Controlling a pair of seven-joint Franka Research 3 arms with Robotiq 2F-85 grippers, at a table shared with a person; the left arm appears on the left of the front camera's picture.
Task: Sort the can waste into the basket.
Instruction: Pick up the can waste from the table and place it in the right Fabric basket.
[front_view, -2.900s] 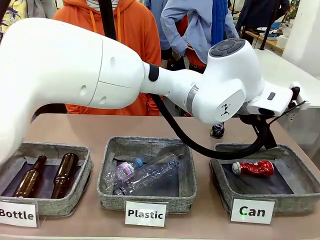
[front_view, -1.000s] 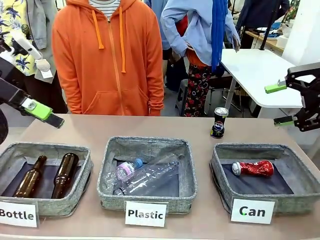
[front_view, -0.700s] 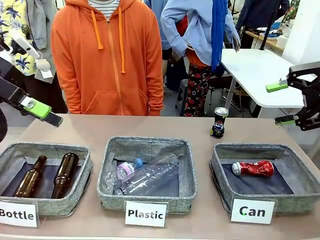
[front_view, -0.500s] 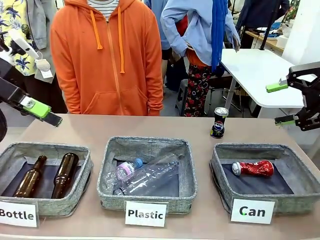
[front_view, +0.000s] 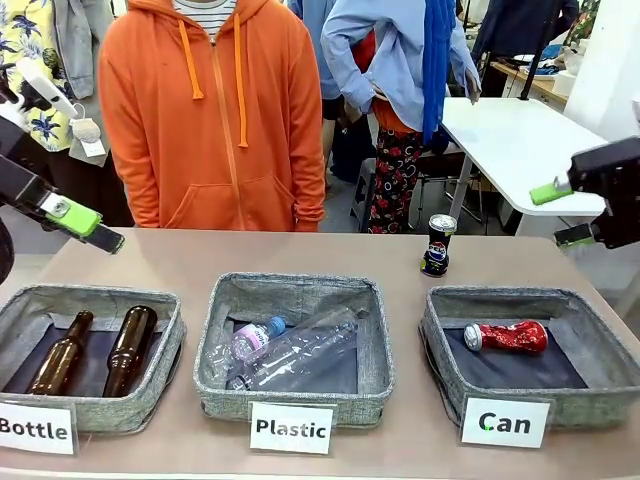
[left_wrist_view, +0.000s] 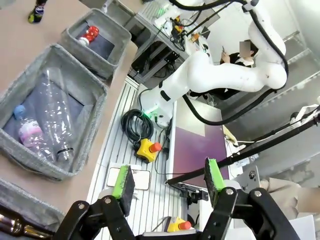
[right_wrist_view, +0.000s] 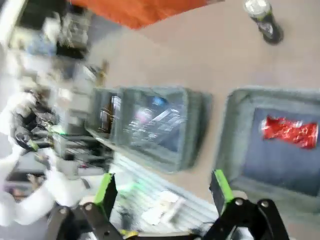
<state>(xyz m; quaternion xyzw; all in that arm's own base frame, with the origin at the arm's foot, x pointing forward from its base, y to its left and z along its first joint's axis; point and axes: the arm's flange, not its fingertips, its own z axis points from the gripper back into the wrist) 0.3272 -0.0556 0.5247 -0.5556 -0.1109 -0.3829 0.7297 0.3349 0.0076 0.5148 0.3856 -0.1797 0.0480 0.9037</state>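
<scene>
One crushed red can (front_view: 506, 336) lay binned; the empty, spread right gripper (front_view: 570, 212) next needed the dark can (front_view: 436, 246) beside it.

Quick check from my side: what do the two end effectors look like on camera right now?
Both match: the left end effector and right end effector have black linkage fingers with bright green pads, jointed by silver pivot bolts. No cables show on them.

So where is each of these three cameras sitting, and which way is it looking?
Front: fixed on the robot's side, facing across the table at the person's orange hoodie; both pincers at the edges.
Left wrist: above the left pincer, looking past the table edge at the right arm's base.
Right wrist: above the right pincer, looking down.
All share the red can in the Can basket.
</scene>
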